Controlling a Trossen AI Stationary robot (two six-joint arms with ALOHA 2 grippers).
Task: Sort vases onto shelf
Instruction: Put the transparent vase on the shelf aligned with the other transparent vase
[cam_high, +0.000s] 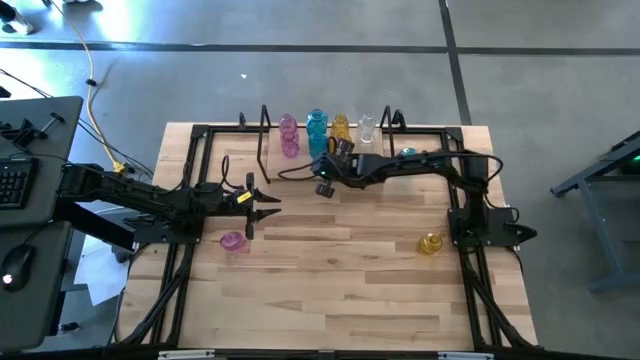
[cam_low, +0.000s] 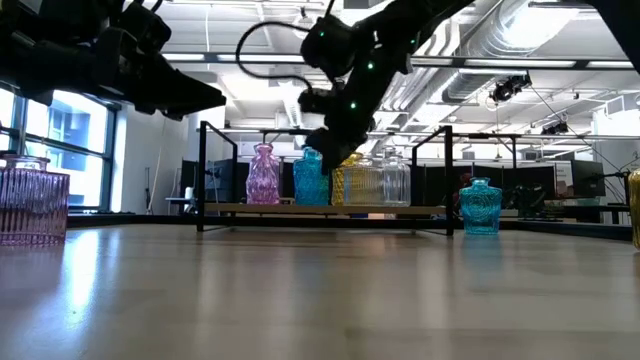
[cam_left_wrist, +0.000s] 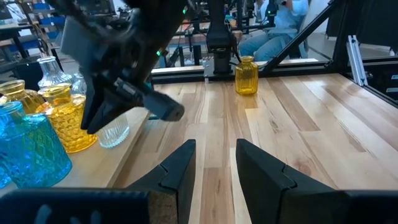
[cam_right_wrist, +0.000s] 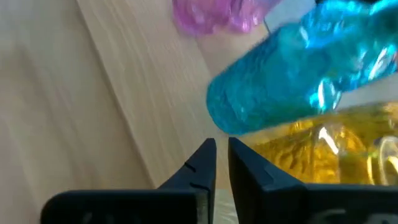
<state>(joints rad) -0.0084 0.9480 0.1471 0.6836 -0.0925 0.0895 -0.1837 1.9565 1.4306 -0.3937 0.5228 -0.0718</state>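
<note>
Eight vases sit in two rows on the shelf (cam_high: 262, 130) at the far edge of my table (cam_high: 340, 290): two pink, two blue, two yellow, two clear. No labels or writing I can read on any of them, and they all look empty as far as I can tell.

My right gripper (cam_right_wrist: 221, 163) is just in front of the blue and yellow ones on the shelf, fingers nearly pressed together with only a thin slit between them, pinching nothing.

My left gripper (cam_left_wrist: 215, 163) hangs over the left side of the table, fingers parted a bit, holding nothing.

Off the shelf: another blue vase (cam_high: 406, 153) near the shelf's right end, a loose pink vase (cam_high: 232, 241) on the wood close to my left gripper, and a loose yellow vase (cam_high: 430, 243) over on the right side.

A seated person (cam_left_wrist: 273, 25) is visible in the room beyond the table.
</note>
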